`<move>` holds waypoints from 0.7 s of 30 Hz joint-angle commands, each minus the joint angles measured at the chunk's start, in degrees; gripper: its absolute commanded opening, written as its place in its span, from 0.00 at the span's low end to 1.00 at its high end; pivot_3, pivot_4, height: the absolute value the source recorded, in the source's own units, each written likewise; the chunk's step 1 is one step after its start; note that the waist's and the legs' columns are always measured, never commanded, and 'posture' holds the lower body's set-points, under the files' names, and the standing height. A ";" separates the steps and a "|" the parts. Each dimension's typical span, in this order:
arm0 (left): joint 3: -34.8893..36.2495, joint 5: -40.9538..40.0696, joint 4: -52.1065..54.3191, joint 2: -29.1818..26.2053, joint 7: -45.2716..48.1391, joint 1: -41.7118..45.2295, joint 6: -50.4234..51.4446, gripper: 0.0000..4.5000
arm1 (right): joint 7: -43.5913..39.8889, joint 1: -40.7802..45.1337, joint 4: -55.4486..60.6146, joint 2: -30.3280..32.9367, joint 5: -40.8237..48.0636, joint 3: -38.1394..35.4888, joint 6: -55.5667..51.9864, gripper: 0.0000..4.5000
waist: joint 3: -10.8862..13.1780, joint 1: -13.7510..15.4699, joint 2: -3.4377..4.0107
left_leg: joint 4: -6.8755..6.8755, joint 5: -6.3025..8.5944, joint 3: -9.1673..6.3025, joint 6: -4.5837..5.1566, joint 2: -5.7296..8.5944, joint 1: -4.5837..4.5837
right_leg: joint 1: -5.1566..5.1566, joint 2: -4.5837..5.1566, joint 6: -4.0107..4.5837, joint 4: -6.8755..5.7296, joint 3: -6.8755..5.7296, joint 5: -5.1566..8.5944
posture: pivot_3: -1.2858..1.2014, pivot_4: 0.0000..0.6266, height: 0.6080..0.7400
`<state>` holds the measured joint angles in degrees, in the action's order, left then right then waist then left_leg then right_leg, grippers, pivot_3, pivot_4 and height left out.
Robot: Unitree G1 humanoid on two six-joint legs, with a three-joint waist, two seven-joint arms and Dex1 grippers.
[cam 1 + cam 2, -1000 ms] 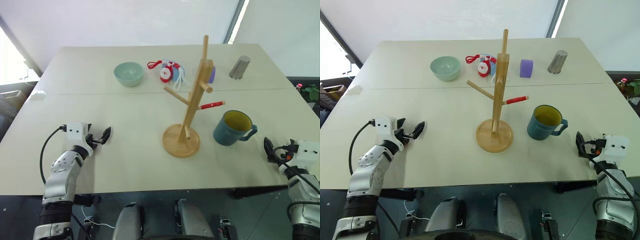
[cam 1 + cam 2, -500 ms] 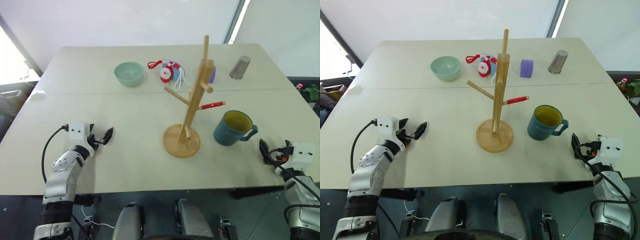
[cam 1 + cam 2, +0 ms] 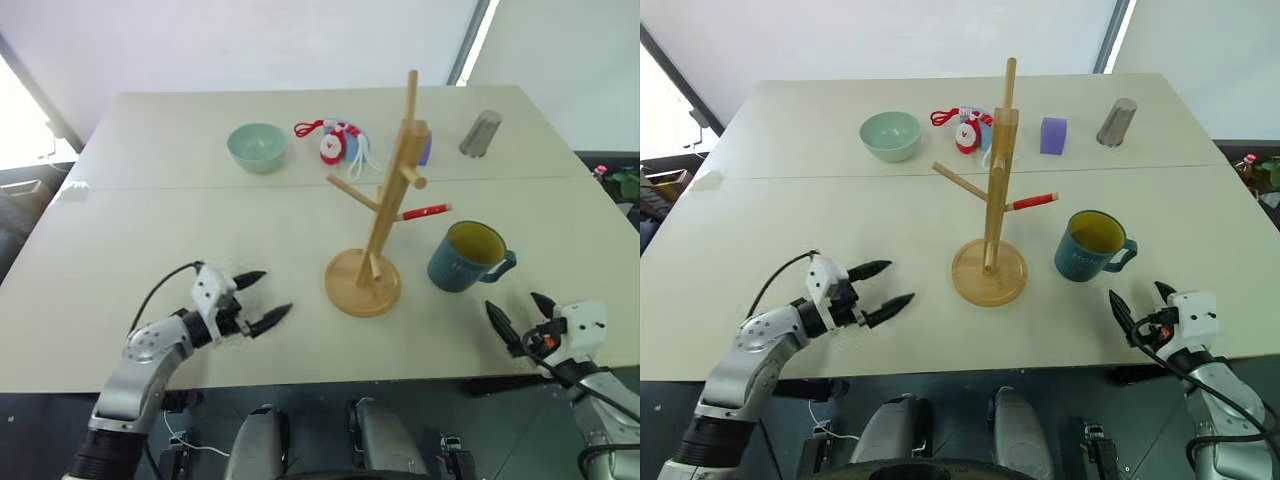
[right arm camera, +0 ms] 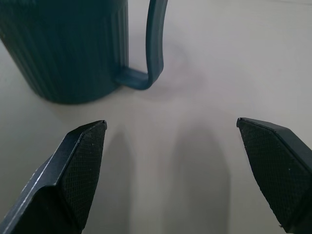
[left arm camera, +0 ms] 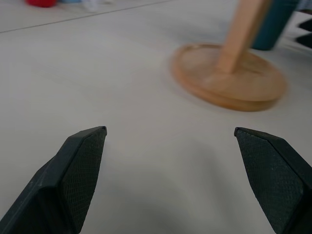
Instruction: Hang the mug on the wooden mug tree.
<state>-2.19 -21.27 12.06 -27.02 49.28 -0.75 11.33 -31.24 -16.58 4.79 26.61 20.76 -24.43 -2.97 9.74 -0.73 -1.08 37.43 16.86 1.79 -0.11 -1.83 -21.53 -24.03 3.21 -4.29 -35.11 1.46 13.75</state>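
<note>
Left gripper, with its two black fingers spread wide and nothing between them, hovers low over the pale table, pointing toward the round disc base of the tall light-wood mug tree. This stand is upright in the middle of the table, with angled pegs and one red peg that points to the right side. Just right of it stands the teal-blue ceramic mug with mustard-yellow inside, upright, not touching the base. Its loop handle turns to the right and a little toward the robot. The right gripper, also fully spread and empty, waits near the table edge, directly before this handle, so I judge it is clearly the nearer one for the grasp.
</note>
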 commanded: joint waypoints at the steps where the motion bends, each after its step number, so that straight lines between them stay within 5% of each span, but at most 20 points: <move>1: -3.19 -1.33 4.17 -0.01 3.96 0.07 -2.15 1.00 | 0.64 1.72 1.01 -0.14 -0.10 -0.64 2.09 0.99 | 0.00 -0.05 0.00 | -0.01 0.00 0.01 0.00 0.00 0.00 | -0.01 0.00 0.00 0.00 0.00 0.00 | 0.52 0.24 1.00; 21: -5.74 -2.67 5.82 1.69 4.29 1.19 -1.24 1.00 | 1.40 12.63 -11.97 0.77 -0.80 -0.89 7.38 0.99 | -0.01 -0.01 0.02 | 0.00 -0.01 0.01 0.02 0.01 0.03 | -0.02 -0.54 -0.01 -0.04 0.02 0.00 | 0.52 0.24 1.00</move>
<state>-7.89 -23.23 16.02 -25.53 53.49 0.13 10.86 -29.59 -4.68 -7.62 26.37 19.84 -24.42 2.93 9.73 -0.73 -1.07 37.43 16.85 1.81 -0.09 -1.82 -21.50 -24.05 2.66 -4.30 -35.16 1.48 13.75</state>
